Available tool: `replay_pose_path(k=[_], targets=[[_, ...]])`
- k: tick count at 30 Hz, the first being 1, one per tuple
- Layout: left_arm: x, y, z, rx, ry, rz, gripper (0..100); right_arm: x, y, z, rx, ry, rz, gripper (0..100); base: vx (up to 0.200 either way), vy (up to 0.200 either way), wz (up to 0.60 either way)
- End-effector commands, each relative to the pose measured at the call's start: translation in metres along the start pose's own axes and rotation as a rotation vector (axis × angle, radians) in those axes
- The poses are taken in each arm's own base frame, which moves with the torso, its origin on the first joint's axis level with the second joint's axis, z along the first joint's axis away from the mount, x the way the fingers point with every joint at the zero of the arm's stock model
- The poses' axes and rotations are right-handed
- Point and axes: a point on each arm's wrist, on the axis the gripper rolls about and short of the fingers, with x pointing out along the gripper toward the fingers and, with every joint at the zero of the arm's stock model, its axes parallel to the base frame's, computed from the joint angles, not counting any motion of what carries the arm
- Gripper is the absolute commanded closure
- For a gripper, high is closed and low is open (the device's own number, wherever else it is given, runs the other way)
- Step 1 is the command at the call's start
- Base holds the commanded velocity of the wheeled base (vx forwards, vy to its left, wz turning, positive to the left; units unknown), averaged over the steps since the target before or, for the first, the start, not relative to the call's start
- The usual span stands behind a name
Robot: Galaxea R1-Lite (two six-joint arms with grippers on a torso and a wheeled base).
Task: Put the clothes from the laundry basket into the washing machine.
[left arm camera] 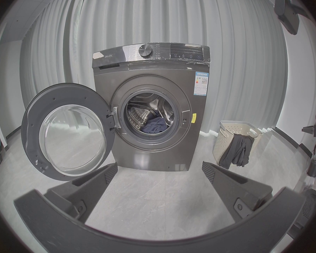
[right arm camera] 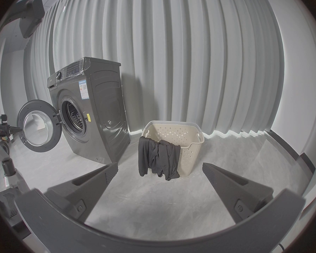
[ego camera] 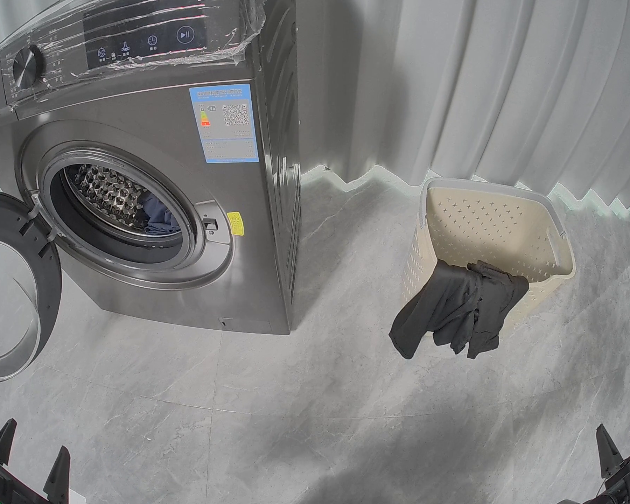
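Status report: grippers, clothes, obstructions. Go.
Left gripper and right gripper open, empty. Dark garment draped over laundry basket rim; blue garment in washing machine drum. Door swung wide, nothing across the opening.

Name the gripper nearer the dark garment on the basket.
Right. The right gripper sits closer, right of the dark garment; the left gripper is far across, near the washer door.

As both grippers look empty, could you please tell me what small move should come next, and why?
Probably bring the right gripper toward the dark garment draped over the laundry basket's near rim. The garment hangs on that arm's side, this gripper and the left gripper are open and empty, and the washing machine's door already stands open.
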Motion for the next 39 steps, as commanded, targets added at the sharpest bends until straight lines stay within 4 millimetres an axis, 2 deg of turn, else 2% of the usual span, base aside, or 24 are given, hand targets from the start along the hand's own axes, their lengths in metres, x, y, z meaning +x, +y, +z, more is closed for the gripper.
replay_pose_path(k=[1,26,35,39], targets=[[0.0001,-0.0001,-0.0043,0.001,0.002,0.001,0,0.0001,0.0000,-0.0048,0.000,0.001,0.000,0,0.000,0.000,0.00],[0.0002,-0.0001,-0.0041,0.001,0.002,0.001,0,0.0002,0.0000,-0.0048,0.000,0.003,0.000,0,0.000,-0.192,0.00],[0.0002,-0.0001,-0.0043,0.001,0.003,0.001,0,0.0002,0.0000,-0.0048,0.000,0.003,0.000,0,0.000,0.000,0.00],[0.0002,-0.0001,-0.0041,0.001,0.002,0.001,0,0.0001,0.0001,-0.0048,0.000,0.001,0.001,0,0.000,-0.200,0.00]])
